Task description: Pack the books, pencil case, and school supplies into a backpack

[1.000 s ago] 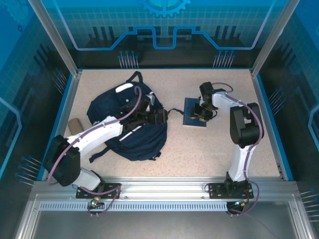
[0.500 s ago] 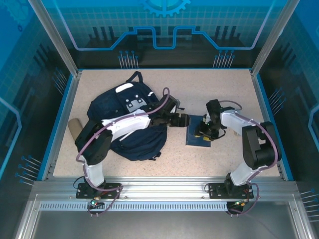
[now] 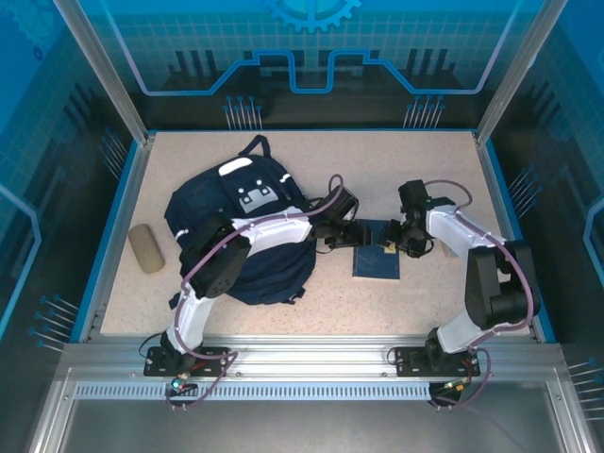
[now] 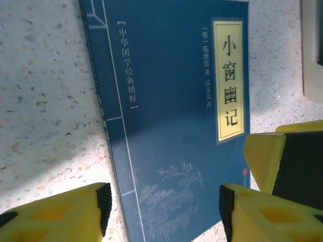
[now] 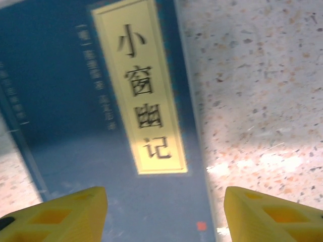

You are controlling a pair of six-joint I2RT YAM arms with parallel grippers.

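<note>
My left pincer (image 4: 164,201) and right pincer (image 5: 164,201), both parted and empty, hover at the upper end of the navy book (image 3: 376,264), which lies flat right of frame centre, long axis top-to-bottom.

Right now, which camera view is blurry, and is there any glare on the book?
Right wrist view: the book is blurred, with a bright patch on the table. Left wrist view: print is sharp. Top view: no glare on it.

Navy book (image 4: 171,101) with yellow label (image 4: 228,80); navy backpack (image 3: 200,204), white-grey patch (image 3: 255,197); tan pencil case (image 3: 146,247).
</note>
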